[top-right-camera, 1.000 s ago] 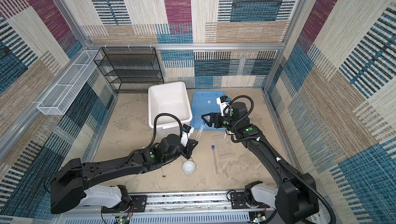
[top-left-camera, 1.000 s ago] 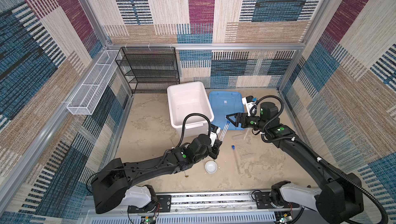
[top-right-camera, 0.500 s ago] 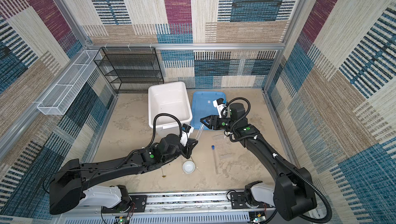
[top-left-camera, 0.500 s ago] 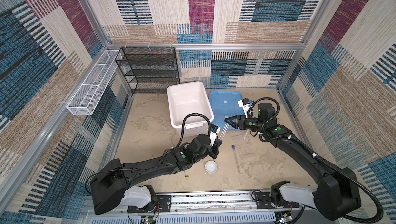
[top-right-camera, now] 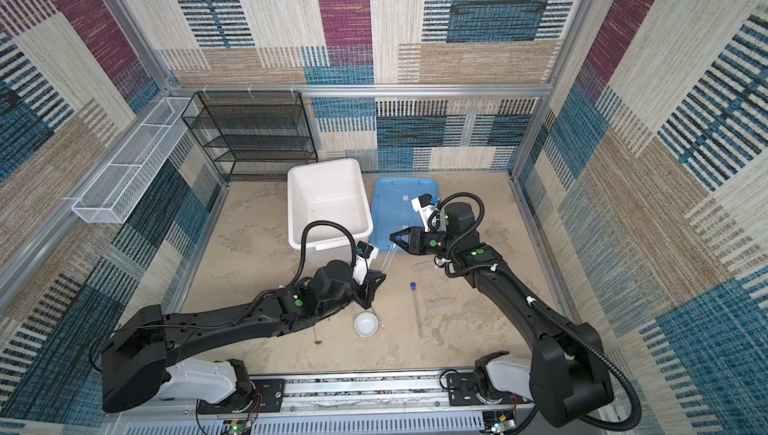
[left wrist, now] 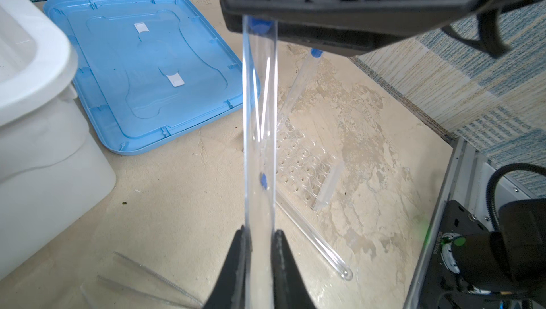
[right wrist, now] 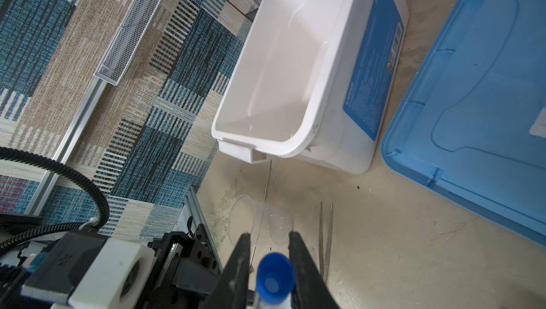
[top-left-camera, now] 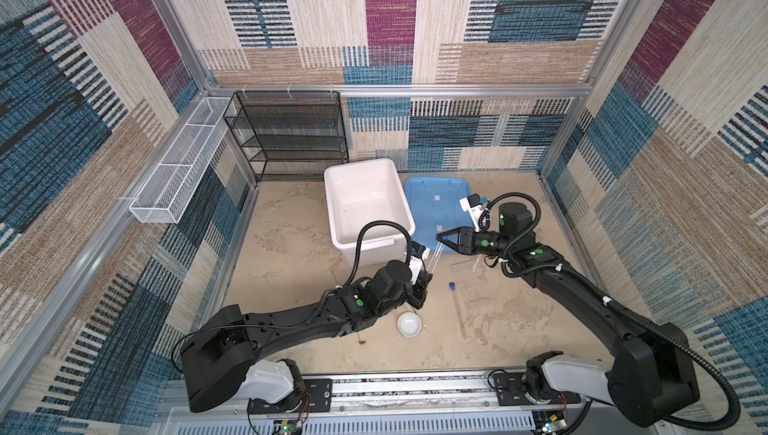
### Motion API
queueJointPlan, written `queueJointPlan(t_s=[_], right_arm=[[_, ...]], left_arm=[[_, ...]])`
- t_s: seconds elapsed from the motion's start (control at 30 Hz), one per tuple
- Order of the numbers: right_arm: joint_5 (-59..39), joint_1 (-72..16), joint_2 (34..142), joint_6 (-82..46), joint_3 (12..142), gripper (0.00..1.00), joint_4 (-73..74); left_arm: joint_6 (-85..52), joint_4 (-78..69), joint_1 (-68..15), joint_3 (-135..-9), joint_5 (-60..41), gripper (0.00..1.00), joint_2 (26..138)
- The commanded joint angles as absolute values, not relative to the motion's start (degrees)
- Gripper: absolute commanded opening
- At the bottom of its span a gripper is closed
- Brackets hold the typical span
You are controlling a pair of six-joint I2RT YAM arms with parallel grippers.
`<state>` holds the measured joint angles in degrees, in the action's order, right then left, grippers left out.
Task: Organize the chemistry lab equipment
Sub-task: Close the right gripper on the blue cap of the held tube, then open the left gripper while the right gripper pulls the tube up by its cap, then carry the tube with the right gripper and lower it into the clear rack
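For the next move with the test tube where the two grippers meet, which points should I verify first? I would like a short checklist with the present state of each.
1. The left gripper clamps the held test tube: ok.
2. The blue cap sits between the jaws of the right gripper: ok.
3. The right jaws press firmly on that cap: cannot tell.
4. The white box stands open, with the blue lid flat beside it: ok.
5. The loose test tube lies apart from both grippers: ok.

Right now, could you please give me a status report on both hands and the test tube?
Left hand shut on test tube. Right hand flanks its blue cap, grip unclear. Second tube lies on table below, untouched.
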<state>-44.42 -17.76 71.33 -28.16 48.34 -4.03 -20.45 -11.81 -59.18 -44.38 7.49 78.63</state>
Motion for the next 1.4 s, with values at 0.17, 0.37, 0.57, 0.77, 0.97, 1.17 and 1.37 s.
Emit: queueJointPlan(t_s=[0.17, 0.37, 0.57, 0.77, 0.97, 1.17, 1.37], right_arm=[[-46.4, -17.8, 71.2, -29.0, 48.3, 0.19, -1.8], [-44.8, -17.8, 70.7, -28.2, 48.2, 0.17, -2.1], [-42.7, -17.8, 70.0, -27.3, 47.3, 0.16, -2.5], [-31.7, -18.6, 65.5, -22.2, 46.7, 0.16, -5.6], [-13.8, -24.5, 57.6, -13.8, 45.0, 0.16, -8.0], [-0.1, -28.3, 51.2, -11.1, 40.3, 0.16, -6.3], [8.8, -28.6, 44.4, -11.5, 35.5, 0.16, -3.8]], left_arm=[[-21.4, -13.7, -59.2, -45.2, 7.8, 0.13, 79.4], [-21.4, -13.6, -59.2, -45.7, 7.5, 0.24, 79.6], [-22.0, -14.8, -59.2, -45.6, 7.0, 0.48, 79.3], [-23.8, -13.9, -59.2, -46.2, 5.9, 0.99, 77.4], [-24.0, -13.3, -59.2, -47.7, 3.7, 0.99, 76.8], [-24.0, -13.6, -59.2, -47.9, 2.8, 0.99, 78.2], [-25.7, -15.4, -59.2, -46.8, 1.9, 0.99, 78.6]])
